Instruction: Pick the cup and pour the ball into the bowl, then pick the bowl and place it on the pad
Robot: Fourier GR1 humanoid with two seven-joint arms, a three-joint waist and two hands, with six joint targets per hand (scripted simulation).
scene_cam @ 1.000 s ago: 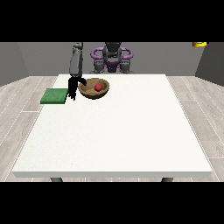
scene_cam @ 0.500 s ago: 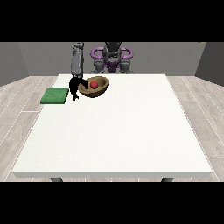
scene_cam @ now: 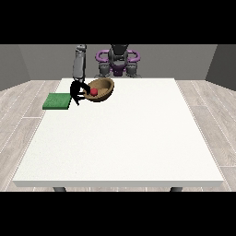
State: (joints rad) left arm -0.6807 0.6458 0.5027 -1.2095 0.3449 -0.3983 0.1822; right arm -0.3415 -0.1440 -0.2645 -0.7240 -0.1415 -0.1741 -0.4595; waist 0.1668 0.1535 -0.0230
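Fingers of the black hand (scene_cam: 77, 92) at the view's left curl over the left rim of the brown wooden bowl (scene_cam: 103, 88), grasping it. That round bowl is tilted, its opening turned toward the hand, with the small red ball (scene_cam: 94, 91) inside. Just left lies the flat green square pad (scene_cam: 57, 101), at the far left of the large white table (scene_cam: 124, 138).

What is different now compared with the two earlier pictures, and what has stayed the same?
The wooden bowl has been lifted and tilted, its opening now turned toward the hand at the view's left, which holds its rim. The red ball has shifted to the bowl's lower side, near that hand. The green pad lies where it was at the table's left edge, with nothing on it yet.
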